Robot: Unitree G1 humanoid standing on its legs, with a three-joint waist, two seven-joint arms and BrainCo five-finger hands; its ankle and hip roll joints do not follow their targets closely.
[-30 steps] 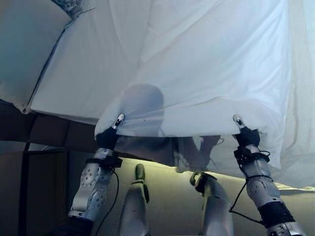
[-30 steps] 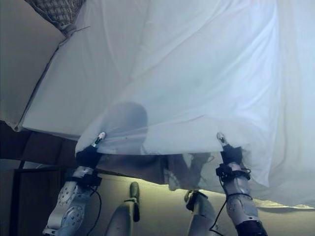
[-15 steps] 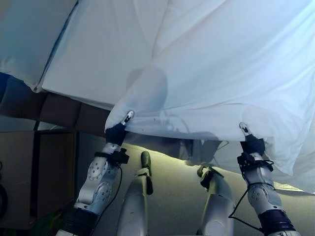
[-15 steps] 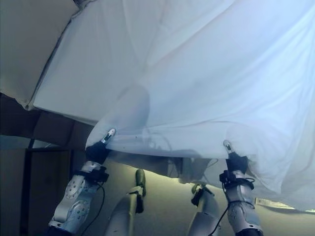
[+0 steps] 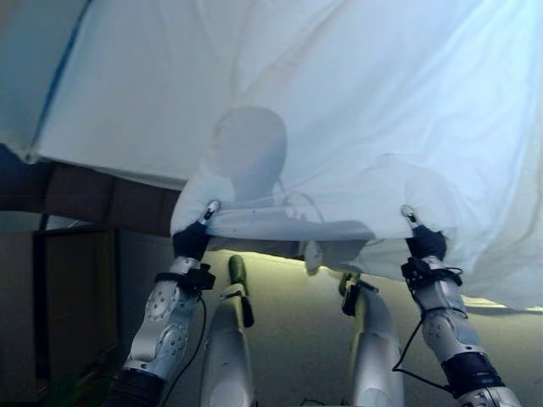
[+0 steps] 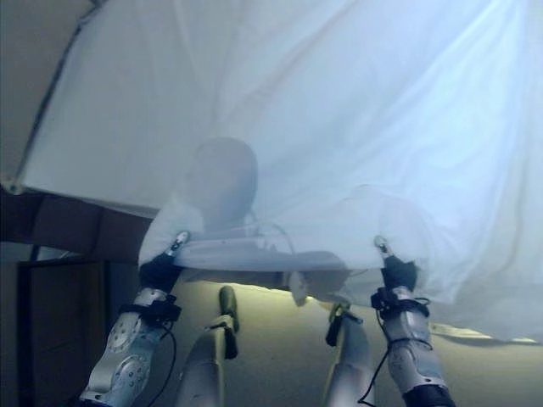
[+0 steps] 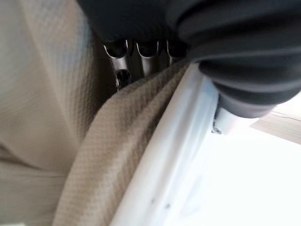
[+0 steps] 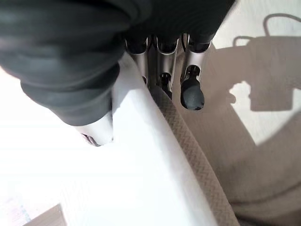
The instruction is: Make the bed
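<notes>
A large white bed cover lies spread over the bed in front of me, its near edge lifted. My left hand is raised at its near edge and shut on the hem. My right hand is at the same height and is shut on the hem further right. In the left wrist view the fingers curl over a white hem with a beige woven underside. The right wrist view shows the fingers curled round the same white hem. Between the hands the edge runs nearly straight.
A white mattress or pillow corner shows at the upper left. Dark brown panels of the bed frame lie below it. Beige floor runs beneath the lifted cover.
The view has shifted. The cover has billowed and its near edge is still nearly straight between the hands. Both hands keep their hold but are lower than before.
</notes>
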